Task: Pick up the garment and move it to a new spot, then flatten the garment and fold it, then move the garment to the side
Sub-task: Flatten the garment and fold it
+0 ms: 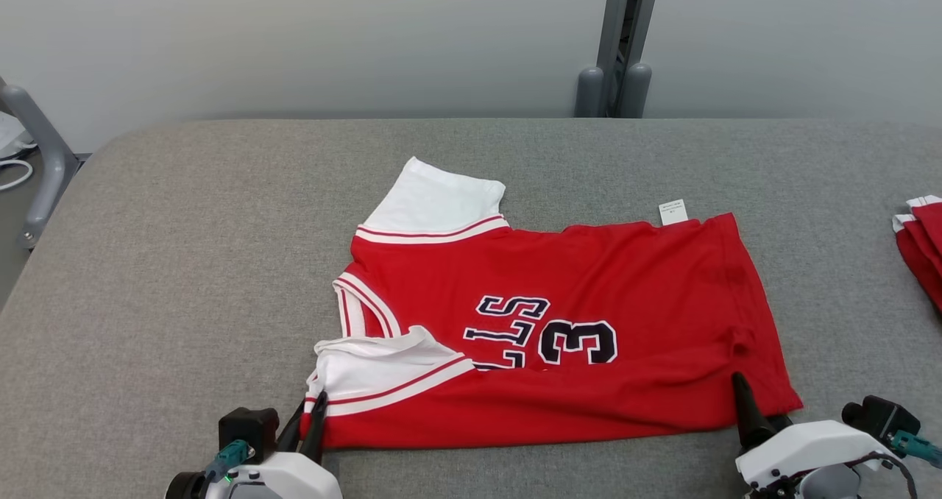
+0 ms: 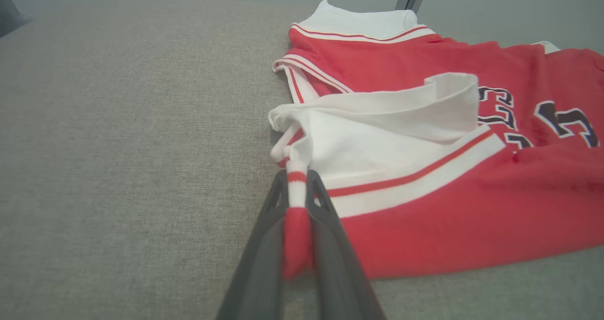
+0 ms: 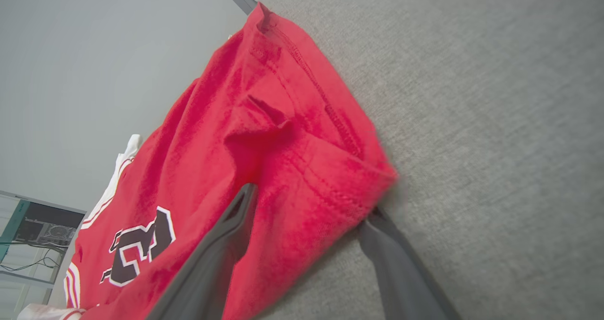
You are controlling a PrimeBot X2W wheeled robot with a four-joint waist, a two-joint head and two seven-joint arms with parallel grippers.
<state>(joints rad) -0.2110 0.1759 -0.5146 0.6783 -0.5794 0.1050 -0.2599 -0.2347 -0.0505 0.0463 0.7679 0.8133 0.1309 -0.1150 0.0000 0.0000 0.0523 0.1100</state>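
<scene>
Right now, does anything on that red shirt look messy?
Yes. On the red basketball jersey, the near white sleeve is crumpled and flopped over the red front, its cuff curling up, where the left gripper pinches the edge. The far white sleeve lies flat.

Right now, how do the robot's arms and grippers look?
Both the left gripper and the right gripper have two long, dark grey, tapering fingers. Each wrist is a white shell with a black block and a teal cable plug.

Head camera high, looking down across the grey fabric tabletop [image 1: 184, 263], both wrist cameras low and close, skimming opposite ends of the same red-and-white basketball jersey [image 1: 589, 278], head view takes in both ends
</scene>
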